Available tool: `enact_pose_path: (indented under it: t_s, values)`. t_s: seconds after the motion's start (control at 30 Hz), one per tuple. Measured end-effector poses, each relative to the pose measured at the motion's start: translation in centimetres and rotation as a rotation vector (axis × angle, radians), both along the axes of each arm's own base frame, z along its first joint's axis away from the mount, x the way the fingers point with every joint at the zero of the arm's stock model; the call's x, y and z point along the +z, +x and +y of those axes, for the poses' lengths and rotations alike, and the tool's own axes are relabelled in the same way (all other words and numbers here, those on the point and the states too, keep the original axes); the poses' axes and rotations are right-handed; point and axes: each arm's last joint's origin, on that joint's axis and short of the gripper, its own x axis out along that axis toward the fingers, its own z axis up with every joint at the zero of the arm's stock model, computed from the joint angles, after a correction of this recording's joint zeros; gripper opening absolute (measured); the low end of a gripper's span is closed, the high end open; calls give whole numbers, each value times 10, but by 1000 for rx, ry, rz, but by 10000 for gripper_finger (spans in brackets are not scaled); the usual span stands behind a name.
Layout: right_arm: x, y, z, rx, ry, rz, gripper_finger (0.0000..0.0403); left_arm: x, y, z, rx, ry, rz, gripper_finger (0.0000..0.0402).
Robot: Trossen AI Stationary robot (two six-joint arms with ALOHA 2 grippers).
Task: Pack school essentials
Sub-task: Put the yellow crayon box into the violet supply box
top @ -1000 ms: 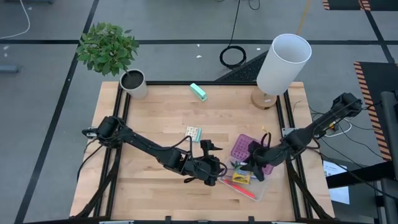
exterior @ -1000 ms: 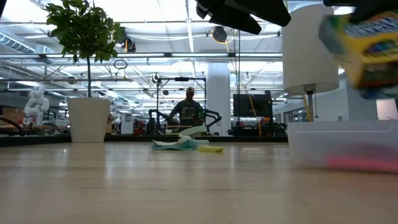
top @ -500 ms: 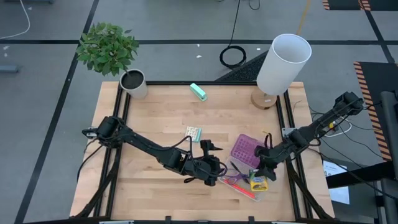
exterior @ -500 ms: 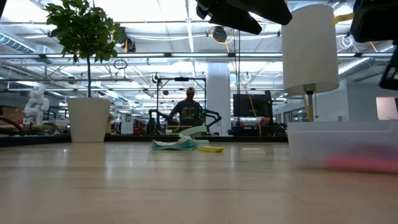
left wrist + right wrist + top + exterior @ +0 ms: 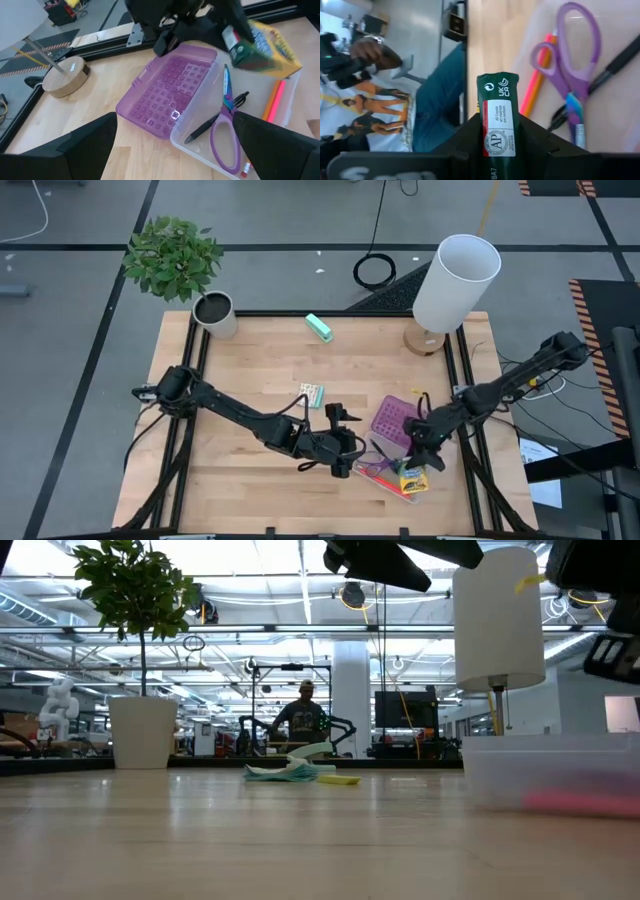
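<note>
The green-yellow crayon box sits pinched between the fingers of the right gripper, its label end sticking out past the jaws and hanging over the clear tray. The left wrist view shows the same box from the side, tilted above the tray's far end. Just beyond the jaws, lying in the tray, are the purple-handled scissors, a black pen and the orange pencil next to a pink stick; the high view shows these only as a small coloured cluster. The purple lid leans open against the tray's side, seen most plainly from the left wrist. The left gripper holds just beside the tray's near edge, its jaws spread wide and empty. Well away from the right gripper, the small multicoloured card lies on the table, and the teal block lies farther off. The low view shows a person in the room beyond, and the tray as a frosted wall with a pink blur inside. The right wrist view shows a person's jeans beside the table.
</note>
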Motion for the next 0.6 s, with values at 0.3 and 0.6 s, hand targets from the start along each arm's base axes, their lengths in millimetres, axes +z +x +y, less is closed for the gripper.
enact_pose_path:
  t_s: [0.3,0.6]
  values:
    - [-14,17,-6,87,14,27,91,0,0,0,0,1,1,399]
    - [-22,23,-13,141,-9,22,91,0,0,0,0,1,1,399]
